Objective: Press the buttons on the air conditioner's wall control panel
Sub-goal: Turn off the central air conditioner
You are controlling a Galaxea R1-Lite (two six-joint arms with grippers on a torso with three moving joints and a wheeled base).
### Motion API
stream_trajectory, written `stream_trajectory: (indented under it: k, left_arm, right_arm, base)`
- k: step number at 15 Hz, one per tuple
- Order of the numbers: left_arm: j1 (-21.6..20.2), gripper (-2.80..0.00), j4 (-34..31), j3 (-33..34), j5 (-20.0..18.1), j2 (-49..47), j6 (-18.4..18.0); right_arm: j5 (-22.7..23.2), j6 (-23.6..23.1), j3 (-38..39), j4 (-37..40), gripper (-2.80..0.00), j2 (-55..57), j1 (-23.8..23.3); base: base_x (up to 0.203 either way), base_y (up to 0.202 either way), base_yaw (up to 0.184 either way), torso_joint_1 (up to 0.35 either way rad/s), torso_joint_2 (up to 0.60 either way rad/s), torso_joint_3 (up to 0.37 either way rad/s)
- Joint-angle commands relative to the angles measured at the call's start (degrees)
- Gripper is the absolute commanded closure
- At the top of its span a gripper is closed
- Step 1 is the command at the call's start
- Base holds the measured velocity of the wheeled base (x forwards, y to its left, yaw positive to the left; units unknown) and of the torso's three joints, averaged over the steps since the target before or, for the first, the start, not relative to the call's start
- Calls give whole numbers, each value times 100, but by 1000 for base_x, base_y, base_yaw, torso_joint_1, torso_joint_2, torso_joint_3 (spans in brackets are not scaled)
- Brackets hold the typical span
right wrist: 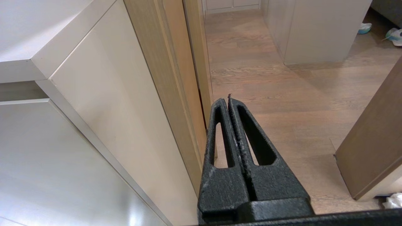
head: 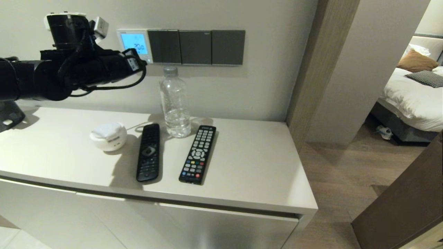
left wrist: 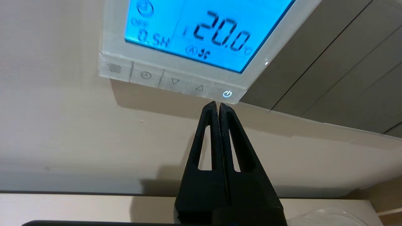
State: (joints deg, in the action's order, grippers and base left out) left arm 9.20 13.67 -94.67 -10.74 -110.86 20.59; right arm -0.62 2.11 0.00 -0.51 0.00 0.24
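Observation:
The air conditioner's wall control panel (head: 134, 44) is a small white square on the wall, and its screen glows light blue with "20.0". In the left wrist view the panel (left wrist: 113, 37) fills the upper part. The buttons (left wrist: 171, 81) run along its lower edge, and the power key (left wrist: 227, 93) at the end has a lit icon. My left gripper (left wrist: 217, 105) is shut and empty, with its tips just under the panel's lower edge below the power key; whether they touch it I cannot tell. It also shows in the head view (head: 138, 62). My right gripper (right wrist: 228, 99) is shut and empty, parked low beside the cabinet.
Three dark grey switch plates (head: 196, 47) adjoin the panel on the right. On the white cabinet top (head: 259, 166) stand a water bottle (head: 175, 103), a black remote (head: 148, 152), a second remote with coloured keys (head: 198, 154) and a round white object (head: 108, 136). A wooden door frame (head: 304, 69) rises on the right.

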Motion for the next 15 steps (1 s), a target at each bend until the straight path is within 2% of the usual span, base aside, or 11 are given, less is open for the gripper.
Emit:
stream_trajectory:
  k: [1, 15]
  left_arm:
    - [11, 0, 13, -87, -7, -120, 15]
    - [21, 0, 23, -244, 10, -217, 42]
  right_arm:
    - [1, 0, 9, -2, 0, 9, 2]
    - [1, 0, 9, -2, 0, 9, 2]
  base:
    - [0, 0, 0, 0, 0, 0]
    - [0, 0, 0, 0, 0, 0]
